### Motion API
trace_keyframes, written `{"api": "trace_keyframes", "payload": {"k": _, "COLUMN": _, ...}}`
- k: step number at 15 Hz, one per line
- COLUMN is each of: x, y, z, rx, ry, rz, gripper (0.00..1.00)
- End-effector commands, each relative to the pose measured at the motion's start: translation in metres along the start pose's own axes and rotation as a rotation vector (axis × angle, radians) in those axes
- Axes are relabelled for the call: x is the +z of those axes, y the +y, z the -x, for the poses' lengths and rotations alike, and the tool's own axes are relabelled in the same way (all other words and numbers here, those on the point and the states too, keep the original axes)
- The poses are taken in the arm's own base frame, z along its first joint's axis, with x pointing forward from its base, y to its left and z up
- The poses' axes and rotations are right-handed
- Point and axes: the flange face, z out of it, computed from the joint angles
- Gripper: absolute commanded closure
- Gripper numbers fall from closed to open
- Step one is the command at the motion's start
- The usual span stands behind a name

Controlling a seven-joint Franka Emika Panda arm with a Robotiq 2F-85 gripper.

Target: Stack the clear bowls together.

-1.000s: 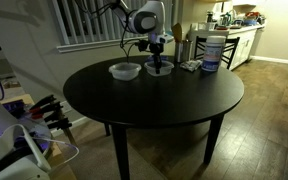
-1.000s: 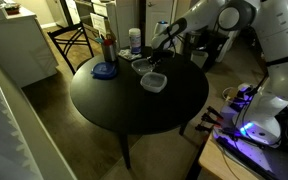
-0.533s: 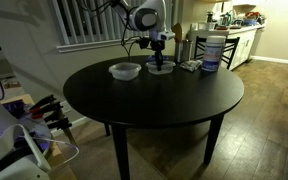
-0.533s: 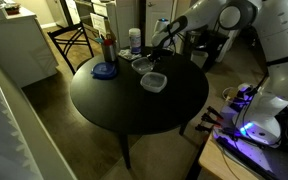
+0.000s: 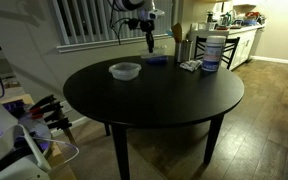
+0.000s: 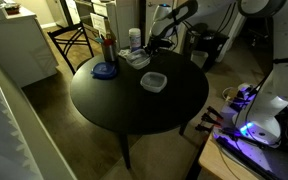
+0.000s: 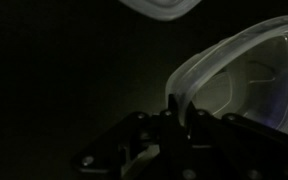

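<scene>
Rising off the table (image 5: 184, 110), where it was low a second ago, the gripper (image 7: 176, 108) is clenching one clear bowl (image 7: 246, 75) by the rim and carrying it aloft, while the other clear bowl (image 5: 125, 70) is waiting at its 7 o'clock in an exterior view.

Both exterior views are dim; the dark table (image 5: 154, 100) reflects little, and a purple glow (image 6: 246, 130) marks one corner. The wrist view is near black, with pale, soft-focus glare on the bowl (image 7: 246, 80).

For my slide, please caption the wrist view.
The hand pinches one clear bowl by its rim; the other bowl shows at the top edge.
</scene>
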Motion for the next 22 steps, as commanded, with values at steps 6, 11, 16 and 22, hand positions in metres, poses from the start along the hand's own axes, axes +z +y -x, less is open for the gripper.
{"api": "trace_keyframes", "payload": {"k": 6, "x": -0.045, "y": -0.025, "z": 0.127, "rx": -0.391, "ry": -0.223, "rz": -0.022, "gripper": 0.98}}
{"api": "trace_keyframes", "payload": {"k": 11, "x": -0.049, "y": -0.022, "z": 0.145, "rx": -0.518, "ry": -0.348, "rz": 0.075, "gripper": 0.98}}
{"api": "trace_keyframes", "payload": {"k": 16, "x": -0.065, "y": -0.007, "z": 0.136, "rx": -0.582, "ry": -0.395, "rz": 0.233, "gripper": 0.98}}
{"api": "trace_keyframes", "payload": {"k": 22, "x": -0.073, "y": 0.005, "z": 0.113, "rx": -0.605, "ry": -0.351, "rz": 0.303, "gripper": 0.98}}
